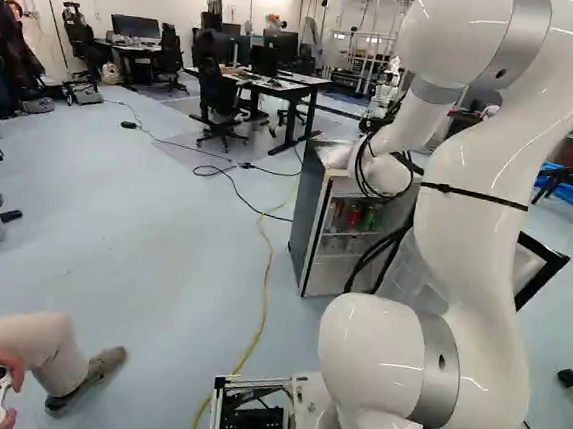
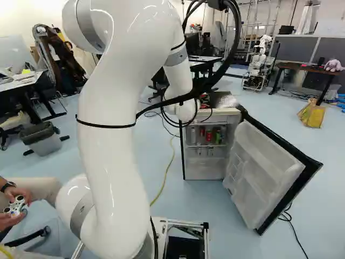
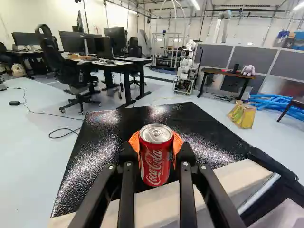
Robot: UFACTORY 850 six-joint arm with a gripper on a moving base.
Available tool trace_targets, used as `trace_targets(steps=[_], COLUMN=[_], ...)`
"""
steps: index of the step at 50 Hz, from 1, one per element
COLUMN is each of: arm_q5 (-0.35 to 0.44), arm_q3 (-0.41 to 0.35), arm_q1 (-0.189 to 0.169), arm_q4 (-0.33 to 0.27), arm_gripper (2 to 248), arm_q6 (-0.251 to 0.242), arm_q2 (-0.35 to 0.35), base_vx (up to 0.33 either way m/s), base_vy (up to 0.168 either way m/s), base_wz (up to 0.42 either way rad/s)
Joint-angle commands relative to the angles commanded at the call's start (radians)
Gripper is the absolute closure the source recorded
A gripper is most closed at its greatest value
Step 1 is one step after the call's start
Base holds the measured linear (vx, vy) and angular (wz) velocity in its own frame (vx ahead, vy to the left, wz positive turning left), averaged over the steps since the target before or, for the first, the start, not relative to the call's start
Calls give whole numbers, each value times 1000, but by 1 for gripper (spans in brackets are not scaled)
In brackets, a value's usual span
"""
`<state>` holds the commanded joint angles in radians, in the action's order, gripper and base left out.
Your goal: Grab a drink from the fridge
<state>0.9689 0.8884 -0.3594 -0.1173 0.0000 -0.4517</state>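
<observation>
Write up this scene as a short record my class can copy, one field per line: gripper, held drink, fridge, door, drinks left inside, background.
Gripper: shut, orange pads on either side of the can
Held drink: red can, upright, at the fridge top; gripped between the pads
Fridge: low cabinet with a black top
Door: wide open, right of the fridge in the right base view
Drinks inside: red and green ones on a shelf
Background: desk, office chair, another robot
</observation>
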Motion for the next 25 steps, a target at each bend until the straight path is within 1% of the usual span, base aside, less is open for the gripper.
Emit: trace_targets(steps=[7,8,12,13,18,19,23,24,25], arm_q5=[0,0,0,0,0,0,0,0,0], arm_q3=[0,0,0,0,0,0,0,0,-1], arm_q1=[0,0,0,0,0,0,0,0,0], arm_q4=[0,0,0,0,0,0,0,0,0], arm_gripper=[162,141,141,108,108,73,73,37,37], arm_q6=[0,0,0,0,0,0,0,0,0], arm_q2=[0,0,0,0,0,0,0,0,1], base_vx=[0,0,0,0,0,0,0,0,0], base_vy=[0,0,0,0,0,0,0,0,0], base_wz=[0,0,0,0,0,0,0,0,0])
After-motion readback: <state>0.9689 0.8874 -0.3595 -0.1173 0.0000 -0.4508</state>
